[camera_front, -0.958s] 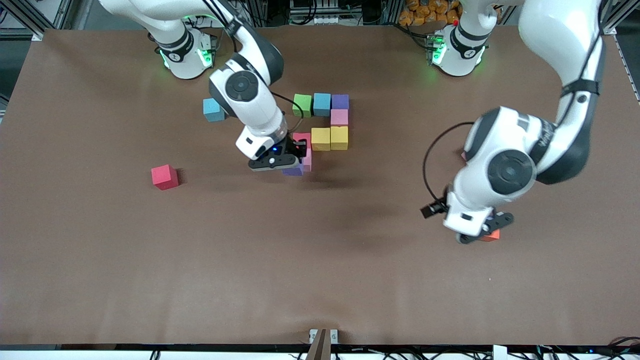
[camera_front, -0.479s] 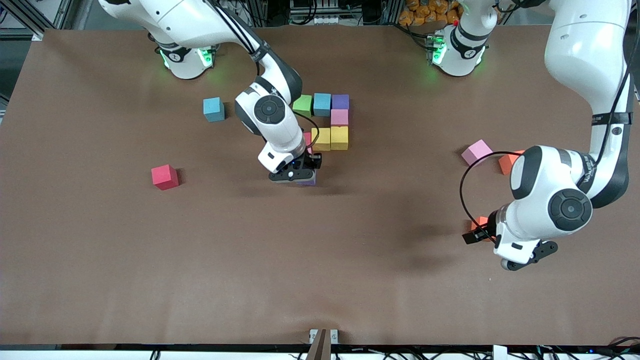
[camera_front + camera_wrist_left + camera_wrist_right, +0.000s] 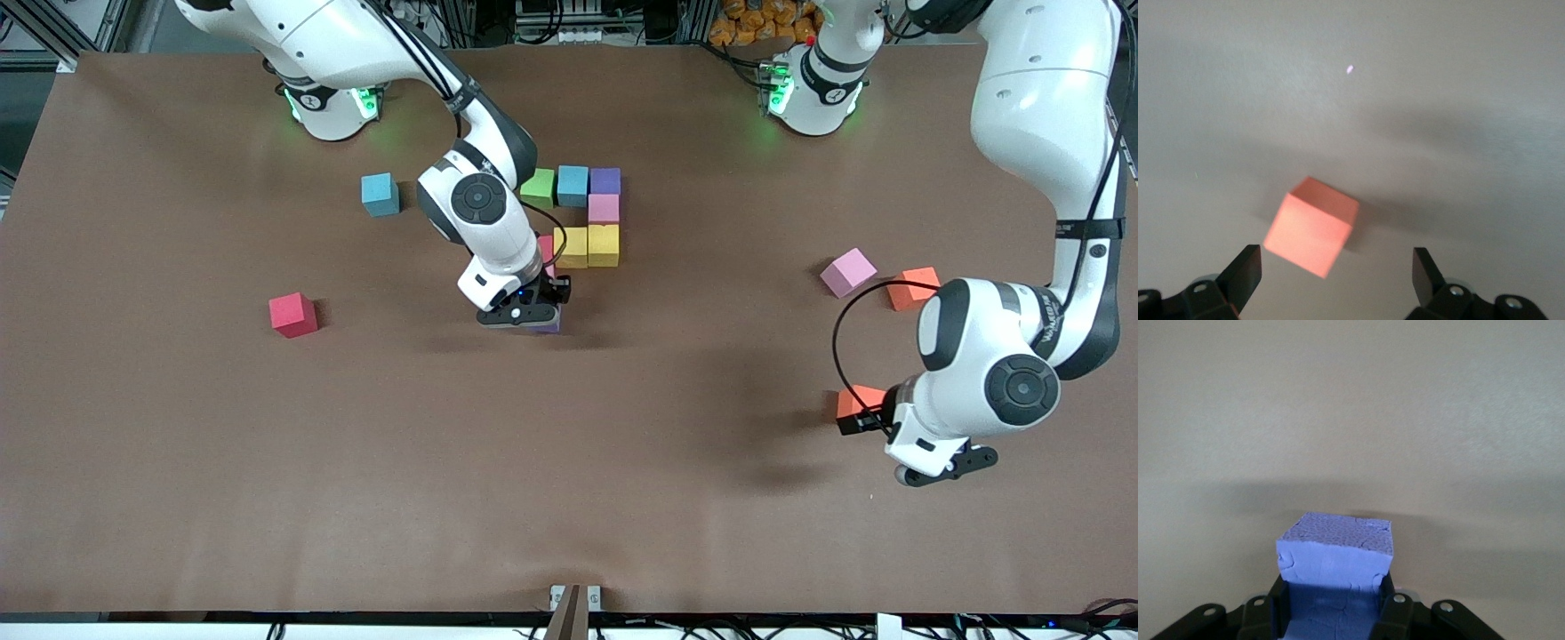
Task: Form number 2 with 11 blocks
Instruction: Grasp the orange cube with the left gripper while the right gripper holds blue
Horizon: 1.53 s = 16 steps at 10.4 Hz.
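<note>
Part of the number 2 lies mid-table: a green block, a blue block and a purple block in a row, then a pink block and two yellow blocks. A red block shows partly past the right arm. My right gripper is shut on another purple block, low at the figure's end nearer the camera. My left gripper is open beside an orange block, which it does not touch.
Loose blocks lie on the brown table: a blue one and a red one toward the right arm's end, a pink one and an orange one toward the left arm's end.
The right gripper carried the purple block a little toward the camera and the left arm's end. The left gripper, still open, came down toward the orange block, which now shows.
</note>
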### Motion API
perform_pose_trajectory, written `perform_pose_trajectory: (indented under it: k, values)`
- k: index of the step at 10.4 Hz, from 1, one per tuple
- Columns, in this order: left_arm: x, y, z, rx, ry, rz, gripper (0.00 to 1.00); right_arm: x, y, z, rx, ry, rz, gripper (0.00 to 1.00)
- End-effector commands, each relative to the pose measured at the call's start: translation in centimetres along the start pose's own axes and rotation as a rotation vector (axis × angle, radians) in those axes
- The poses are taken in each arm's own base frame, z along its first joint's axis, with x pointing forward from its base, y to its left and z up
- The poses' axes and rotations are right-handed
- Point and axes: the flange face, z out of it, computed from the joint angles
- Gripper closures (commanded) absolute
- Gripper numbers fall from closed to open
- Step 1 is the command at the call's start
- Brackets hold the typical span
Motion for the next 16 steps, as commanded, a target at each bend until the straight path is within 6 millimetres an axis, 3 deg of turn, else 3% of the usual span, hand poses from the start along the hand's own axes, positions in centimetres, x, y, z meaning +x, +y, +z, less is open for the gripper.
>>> perform_pose_trajectory:
  k: [1,2,4,10,16]
  values:
    - [0.4,-0.6,0.5,0.0,0.011,0.041,0.0,0.6,0.0,0.6,-0.016,0.004,0.007,0.5]
    - [0.2,0.0,1.1,0.005,0.002,0.072,0.0,0.6,0.0,0.7,-0.016,0.005,0.006,0.5]
    - [0.4,-0.5,3.0,0.005,-0.024,0.144,0.0,0.3,-0.2,1.3,-0.017,0.001,0.005,0.5]
    - [-0.5,-0.5,5.1,0.014,-0.063,0.202,0.0,0.1,0.1,2.6,-0.043,0.009,-0.022,0.5]
    - [-0.5,-2.4,6.8,0.074,-0.061,0.275,0.0,0.0,-0.1,3.2,-0.033,0.017,-0.023,0.49]
